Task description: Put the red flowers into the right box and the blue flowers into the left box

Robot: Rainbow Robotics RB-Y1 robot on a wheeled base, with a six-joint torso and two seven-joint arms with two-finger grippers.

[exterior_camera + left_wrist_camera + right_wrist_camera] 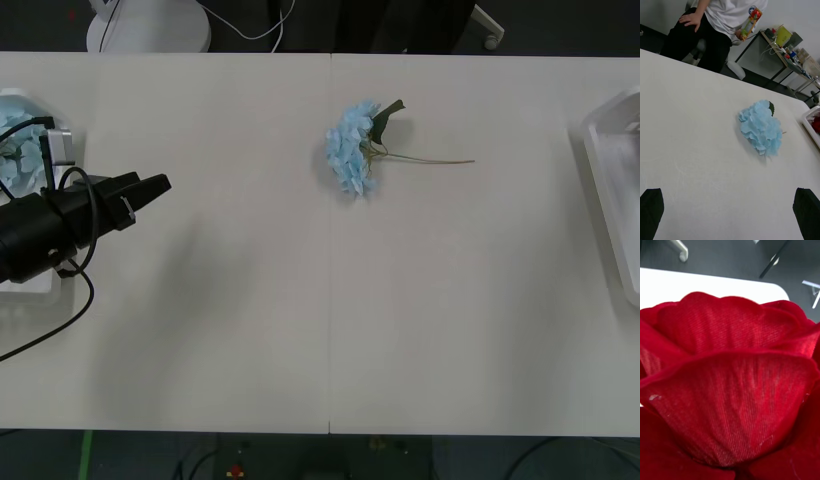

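Observation:
One blue flower (352, 148) lies on the white table, its stem pointing right, and shows ahead of my left gripper as a blue flower (760, 126). My left gripper (158, 186) hovers over the table's left part, open and empty, black fingers (651, 212) at the corners. The left box (20, 290) sits under that arm with blue flowers (15, 135) in it. The right box (612, 170) is at the far right edge. A red flower (730, 390) sits very close before the right wrist camera. Red flowers (815, 123) lie in the right box (807, 119).
A black cable (70, 300) loops off the left arm above the table. Beyond the table's far edge are a seated person (715, 22) and a white chair base (150, 25). Bare tabletop (330, 300) spreads between the two boxes.

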